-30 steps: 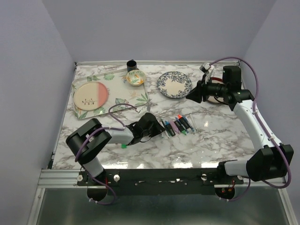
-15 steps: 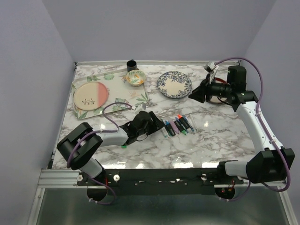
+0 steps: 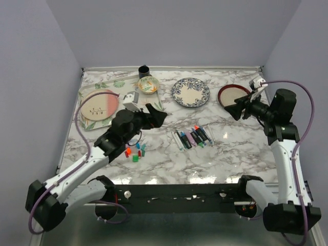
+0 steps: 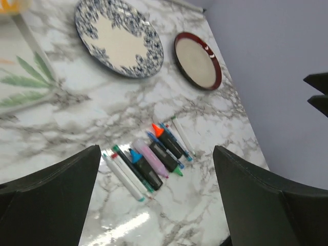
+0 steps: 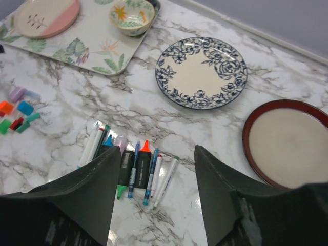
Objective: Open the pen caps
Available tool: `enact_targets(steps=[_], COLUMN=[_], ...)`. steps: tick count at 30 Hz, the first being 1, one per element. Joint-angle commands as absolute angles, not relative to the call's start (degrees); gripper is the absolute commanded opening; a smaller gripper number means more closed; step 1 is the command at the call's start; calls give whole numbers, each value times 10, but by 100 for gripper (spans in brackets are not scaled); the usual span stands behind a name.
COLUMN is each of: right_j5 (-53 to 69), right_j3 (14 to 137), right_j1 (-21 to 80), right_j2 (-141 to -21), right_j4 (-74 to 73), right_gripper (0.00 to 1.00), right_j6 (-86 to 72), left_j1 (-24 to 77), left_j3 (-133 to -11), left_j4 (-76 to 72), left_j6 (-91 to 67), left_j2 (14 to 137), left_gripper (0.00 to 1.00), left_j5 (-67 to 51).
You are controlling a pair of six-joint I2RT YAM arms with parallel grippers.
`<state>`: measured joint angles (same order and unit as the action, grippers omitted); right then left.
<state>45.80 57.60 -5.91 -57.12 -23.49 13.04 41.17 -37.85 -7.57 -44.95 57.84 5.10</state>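
Observation:
Several pens (image 3: 192, 137) lie side by side mid-table with their tips bare: thin white ones and stubby black highlighters in orange, green, blue and lilac. The pen caps (image 3: 134, 151) sit in a loose coloured cluster to their left. My left gripper (image 3: 155, 116) hangs open above the table between the tray and the pens, holding nothing. In the left wrist view that gripper (image 4: 157, 149) frames the pens (image 4: 148, 159). My right gripper (image 3: 238, 108) hovers open and empty over the red plate. In the right wrist view it (image 5: 157, 151) looks down on the pens (image 5: 134, 165) and the caps (image 5: 18, 110).
A leaf-patterned tray (image 3: 134, 106) at the back left carries a pink plate (image 3: 98, 106) and a small bowl (image 3: 148, 85). A black cup (image 3: 144, 69) stands behind it. A blue floral plate (image 3: 190, 93) and a red-rimmed plate (image 3: 231, 95) lie at the back right.
My left arm lifted off the table, drew back to the left and opened, uncovering the caps. My right gripper pulled back to the right and opened wider.

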Motion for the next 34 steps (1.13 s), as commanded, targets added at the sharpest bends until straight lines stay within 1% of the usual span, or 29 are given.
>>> enact_targets(steps=[1, 2, 3, 6, 7, 8, 9, 10, 12, 16, 21, 34], right_j5=[408, 406, 403, 376, 354, 326, 262, 239, 203, 198, 181, 198], right_j3=[569, 577, 588, 594, 598, 599, 601, 606, 615, 604, 582, 585], right_j1=[-94, -99, -107, -115, -115, -115, -115, -115, -115, -115, -115, -115], right_j2=[-515, -515, -514, -505, -500, -496, -493, -490, -483, -457, -443, -440], right_j4=[-217, -234, -239, -239, -236, -233, -230, -228, -239, -240, -229, -243], right_gripper=[69, 73, 73, 75, 81, 91, 95, 96, 96, 96, 97, 99], right_j6=[117, 114, 107, 77, 56, 36, 16, -24, -46, -60, -57, -42], left_j1=[313, 294, 256, 217, 208, 208, 207, 207, 207, 207, 207, 207], left_j3=[-453, -462, -480, -511, -518, -523, -526, -526, -509, -466, -438, -425], left_j4=[101, 134, 149, 206, 220, 245, 255, 263, 268, 247, 236, 229], left_j6=[-288, -275, -263, -204, -173, -155, -142, -131, -107, -101, -101, -103], left_j2=[495, 487, 482, 462, 453, 448, 443, 431, 416, 379, 367, 347], left_gripper=[99, 99, 99, 99, 99, 99, 99, 99, 99, 99, 99, 99], left_j5=[17, 8, 1, 0, 18, 32, 49, 67, 79, 83, 89, 96])
